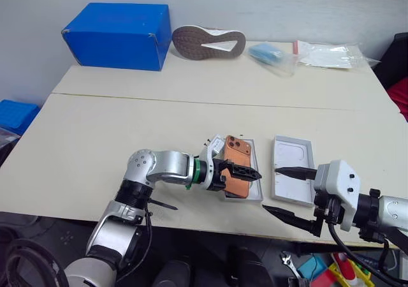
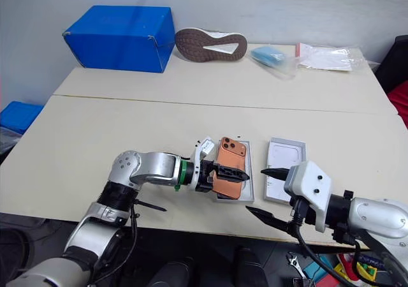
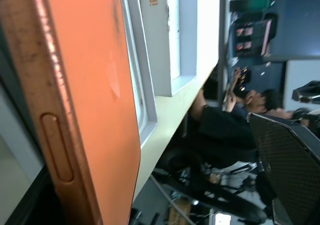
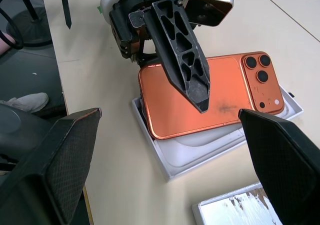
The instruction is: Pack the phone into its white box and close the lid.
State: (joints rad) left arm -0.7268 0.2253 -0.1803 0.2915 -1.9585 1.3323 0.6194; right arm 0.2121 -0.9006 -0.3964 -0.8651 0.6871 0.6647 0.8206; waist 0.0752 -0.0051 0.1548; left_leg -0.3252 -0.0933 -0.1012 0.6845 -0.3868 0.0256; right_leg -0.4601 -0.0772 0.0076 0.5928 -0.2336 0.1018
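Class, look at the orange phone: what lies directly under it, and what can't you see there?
Under the phone lies the white box; its rim and a strip of pale floor show past the phone's edges. The rest of the floor is covered. The open left gripper has one finger above the phone.

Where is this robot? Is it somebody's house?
Probably not a house, more likely a workshop or lab. Two plain tables stand pushed together, tools lie on the floor below, and a person sits amid dark equipment in the background.
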